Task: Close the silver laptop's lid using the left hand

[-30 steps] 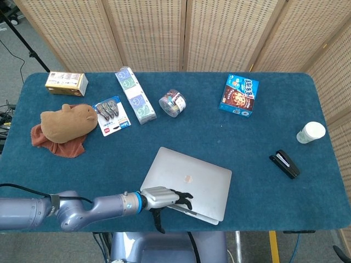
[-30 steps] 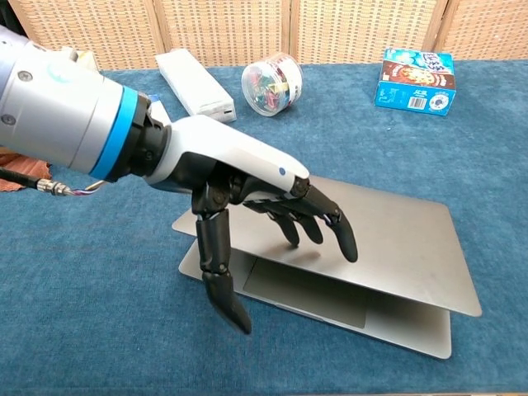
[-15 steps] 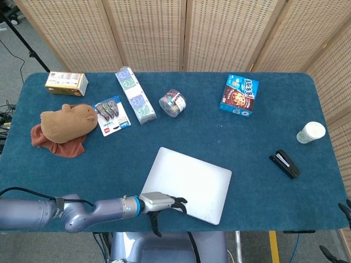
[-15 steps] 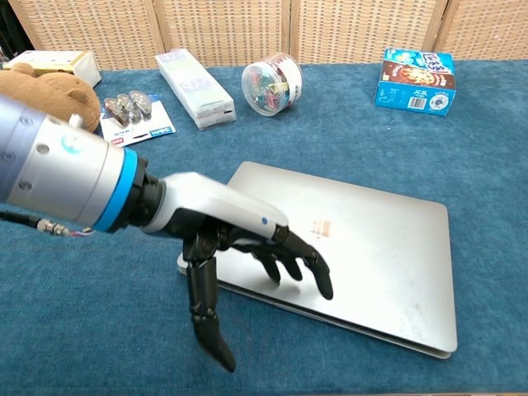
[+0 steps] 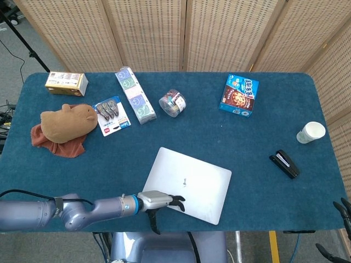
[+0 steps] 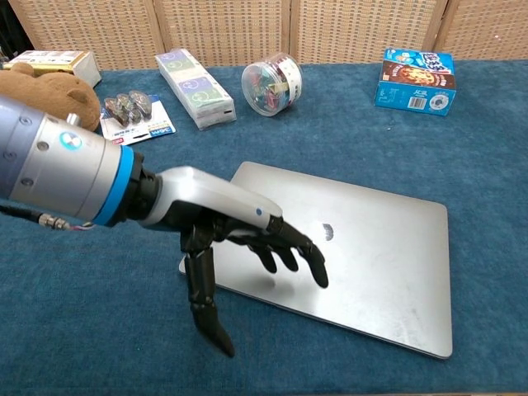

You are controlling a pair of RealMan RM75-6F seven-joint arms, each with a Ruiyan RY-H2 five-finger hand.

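silver and flat, the laptop (image 5: 189, 184) lies shut on the blue tabletop (image 5: 258, 137), its lid down against the base, near the front edge and about in the middle. in the chest view the lid's pale surface (image 6: 355, 247) carries a small dark logo.

the left hand (image 6: 239, 239) reaches in from the left over the laptop's near left corner. its fingers (image 6: 309, 260) are spread and stretched forward, the tips on or just above the lid; i cannot tell whether they touch. the thumb points down past the laptop's front edge toward the cloth. it grips nothing. in the head view the same hand (image 5: 159, 201) shows at the laptop's front left corner, at the end of a grey arm with a blue ring at the wrist.

of the right hand (image 5: 344, 211) only dark fingertips show at the lower right edge of the head view, beyond the tabletop; how it is set i cannot tell.

farther back stand a tan box (image 5: 66, 83), a brown plush toy (image 5: 68, 123) on a rust cloth, a blister card (image 5: 112, 115), a long white packet (image 5: 135, 95), a clear jar (image 5: 172, 103) of coloured clips and a blue cookie box (image 5: 241, 95). at the right lie a paper cup (image 5: 311, 132) and a black stapler (image 5: 284, 163), well apart from the laptop.
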